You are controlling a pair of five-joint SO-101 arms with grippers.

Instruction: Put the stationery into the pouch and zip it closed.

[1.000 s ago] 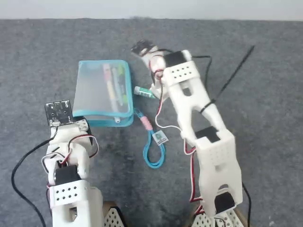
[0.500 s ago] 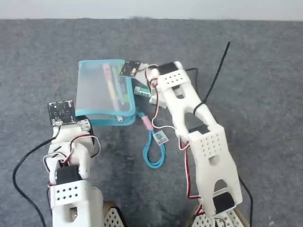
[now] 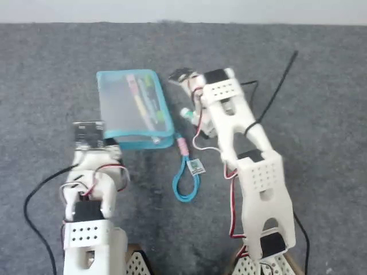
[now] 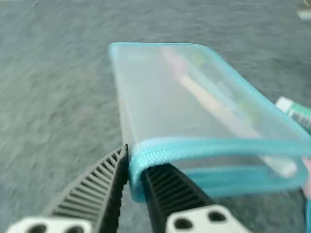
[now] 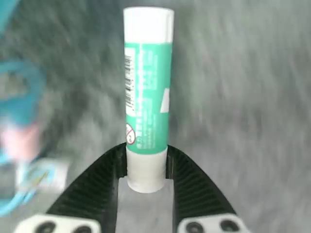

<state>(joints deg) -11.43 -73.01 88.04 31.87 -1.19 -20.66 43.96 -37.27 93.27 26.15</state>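
Loading looks to be the step in hand: the right gripper [image 5: 146,162] pinches a green-and-white tube [image 5: 147,92] by its white end, just right of the pouch [image 3: 135,109], which lies flat left of centre with pens [image 3: 143,103] showing through. Next the tube must travel left into the pouch's mouth, though how wide that gapes I cannot tell. The right arm [image 3: 241,132] is stretched far, wrist bent down; the left arm [image 3: 92,183] sits folded short, left gripper [image 4: 133,179] nipping the pouch's near teal edge.
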